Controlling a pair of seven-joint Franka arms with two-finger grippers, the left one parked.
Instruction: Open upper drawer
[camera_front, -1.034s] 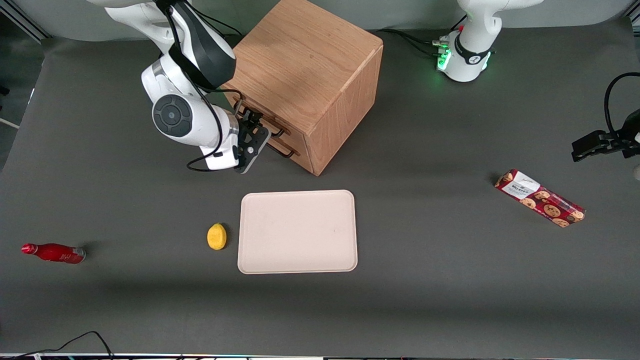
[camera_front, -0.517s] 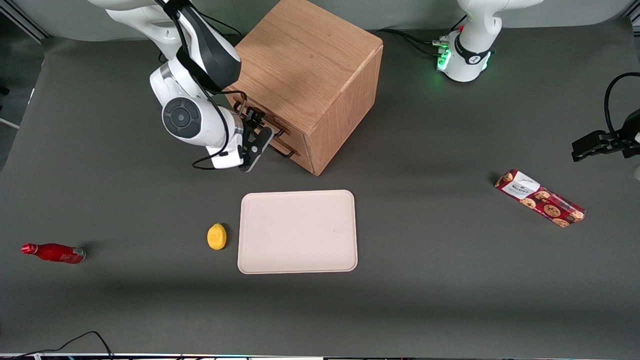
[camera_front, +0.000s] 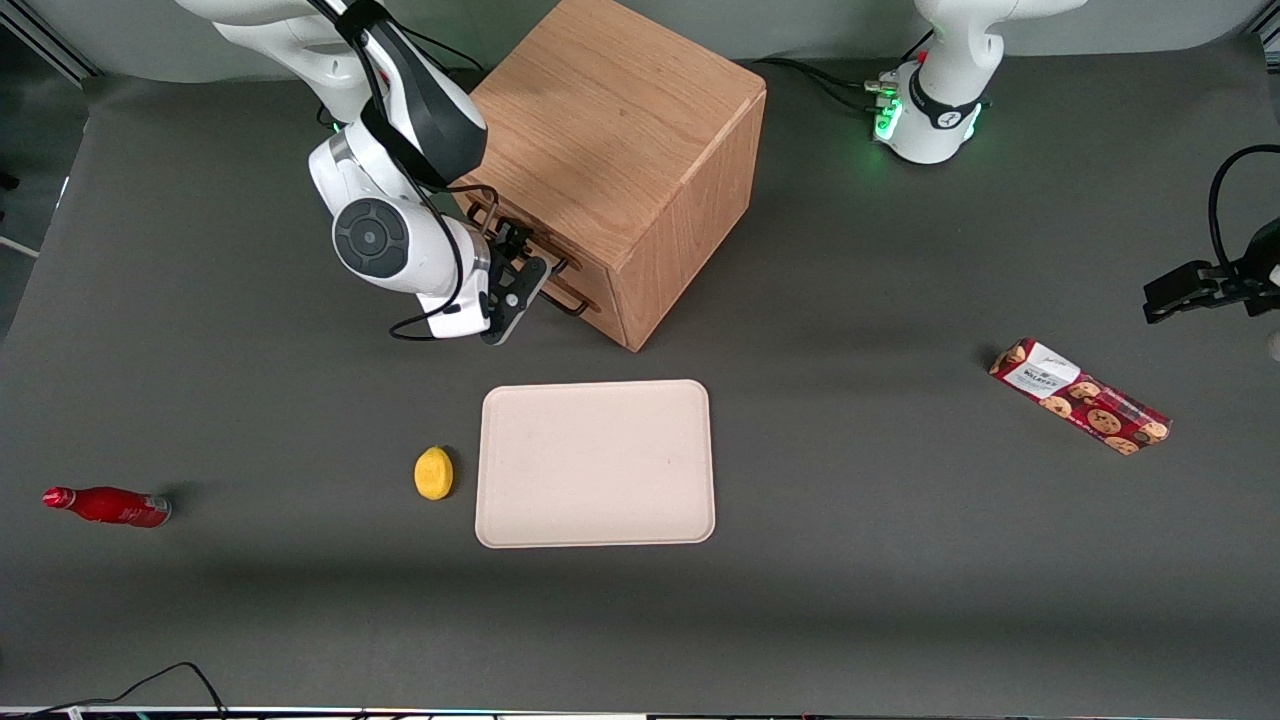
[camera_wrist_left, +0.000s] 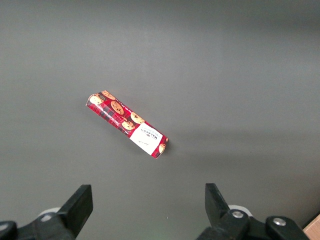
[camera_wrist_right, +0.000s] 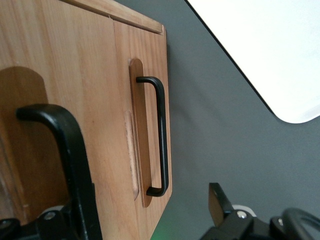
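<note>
Closing in, the gripper (camera_front: 522, 272) edges nearer the cabinet (camera_front: 610, 150), fingers spread, holding nothing, at the upper drawer (camera_wrist_right: 65, 75) handle. Next: clamp it and pull outward.

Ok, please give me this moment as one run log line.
upper drawer: shut | hand: open, at its handle | grasp: not yet

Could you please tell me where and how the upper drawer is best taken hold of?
Grip the upper drawer by its thin black bar handle, coming from in front, where the open claw hovers; the bar stands off the wood, leaving finger room.
</note>
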